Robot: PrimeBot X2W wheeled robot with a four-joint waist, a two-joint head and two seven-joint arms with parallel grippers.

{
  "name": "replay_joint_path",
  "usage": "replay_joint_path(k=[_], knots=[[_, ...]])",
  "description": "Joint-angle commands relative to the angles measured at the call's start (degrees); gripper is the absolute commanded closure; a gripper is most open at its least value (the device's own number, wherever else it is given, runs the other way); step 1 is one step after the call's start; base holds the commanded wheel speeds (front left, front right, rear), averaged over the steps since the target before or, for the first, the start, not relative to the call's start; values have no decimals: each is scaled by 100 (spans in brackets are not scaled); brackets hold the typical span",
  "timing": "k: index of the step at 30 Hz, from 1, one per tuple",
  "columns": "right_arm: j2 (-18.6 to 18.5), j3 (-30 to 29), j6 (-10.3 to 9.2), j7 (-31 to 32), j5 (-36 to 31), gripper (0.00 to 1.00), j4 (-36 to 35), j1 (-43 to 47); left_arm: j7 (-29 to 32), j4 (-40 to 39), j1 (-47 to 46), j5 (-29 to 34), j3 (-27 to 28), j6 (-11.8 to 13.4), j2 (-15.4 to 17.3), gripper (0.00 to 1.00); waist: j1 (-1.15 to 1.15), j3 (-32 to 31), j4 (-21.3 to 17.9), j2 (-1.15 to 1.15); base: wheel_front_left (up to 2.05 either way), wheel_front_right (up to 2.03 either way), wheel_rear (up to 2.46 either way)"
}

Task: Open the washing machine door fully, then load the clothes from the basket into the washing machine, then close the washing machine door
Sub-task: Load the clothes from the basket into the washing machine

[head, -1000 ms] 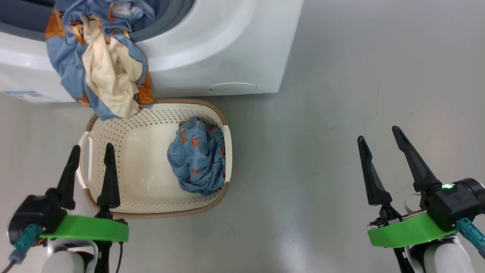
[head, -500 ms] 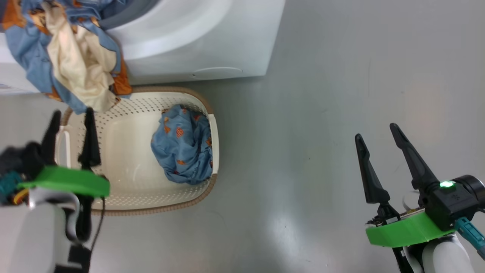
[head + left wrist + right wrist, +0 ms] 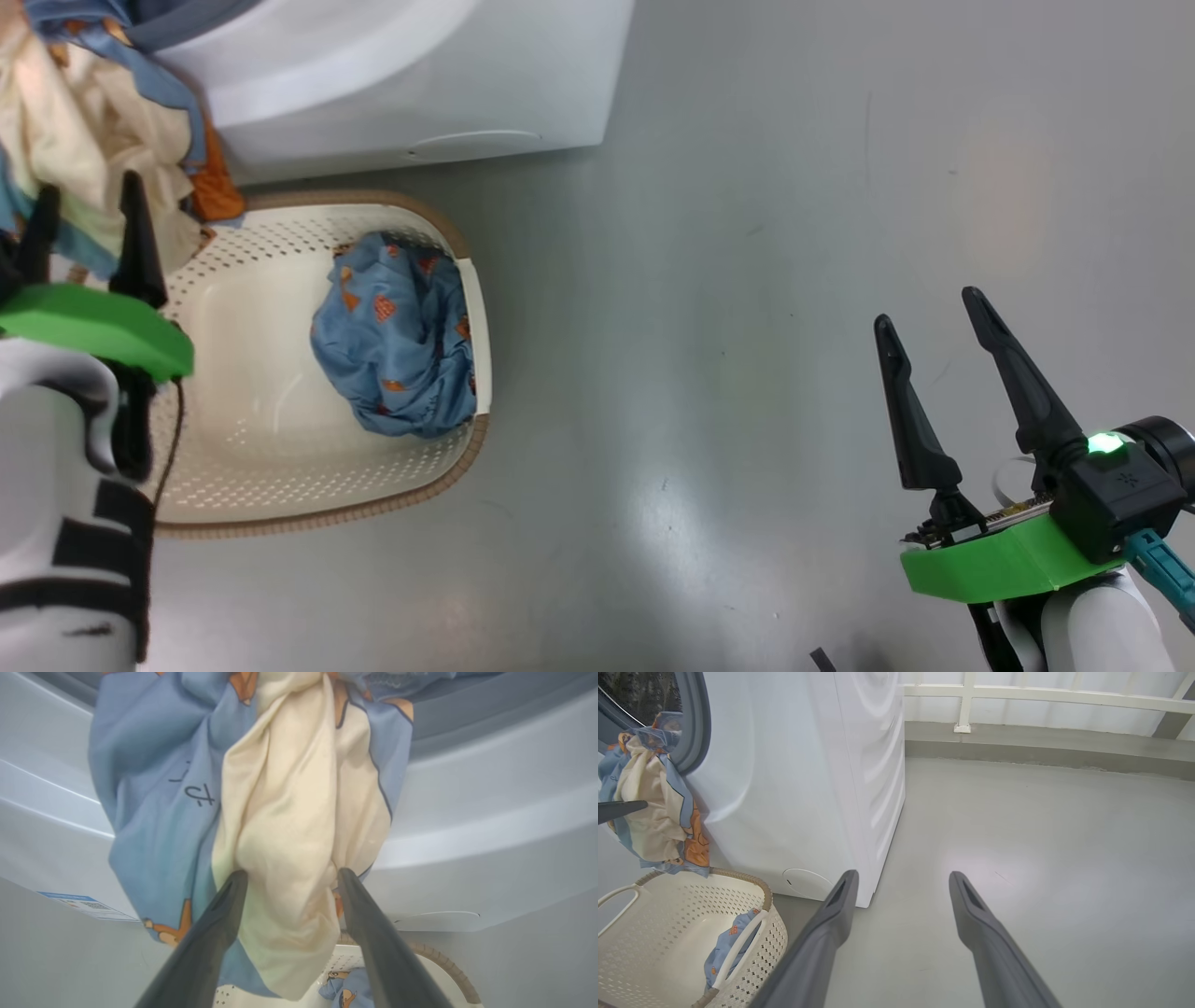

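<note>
Head view: my left gripper [image 3: 89, 187], fingers spread, points at the blue-and-cream printed garment [image 3: 56, 121] draped from the big white washing machine [image 3: 420, 75]. A blue printed bundle [image 3: 397, 345] lies in the cream perforated basket [image 3: 471, 308], at its right side. My right gripper [image 3: 926, 308] is open and empty, well apart over the floor.

Left wrist view: the garment hangs lengthwise down the machine's front, dead ahead. Its cream fold sits between my fingertips; contact unclear.

Right wrist view: the garment is far left. Left arm is nearer, I judge.
</note>
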Motion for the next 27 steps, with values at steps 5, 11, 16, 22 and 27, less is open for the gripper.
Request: replay_joint_path(k=[5, 11, 16, 22, 27], knots=[[6, 192, 9, -91, 49, 0, -154, -3, -27, 613, -580, 41, 171, 151, 460, 0, 0, 178, -155, 0, 0, 0, 0], [6, 201, 9, -136, 95, 0, -129, -58, -29, 1125, -1027, 20, 178, 216, 573, 0, 0, 283, -233, 0, 0, 0, 0], [6, 223, 9, -183, 130, 0, -89, -107, -42, 1548, -1381, -16, 183, 231, 669, 0, 0, 365, -307, 0, 0, 0, 0], [6, 233, 9, -231, 171, 0, -49, -153, -54, 1964, -1755, -85, 196, 209, 769, 0, 0, 450, -374, 0, 0, 0, 0], [6, 231, 9, -269, 187, 0, -25, -188, -44, 2335, -2093, -151, 177, 134, 854, 0, 0, 533, -403, 0, 0, 0, 0]])
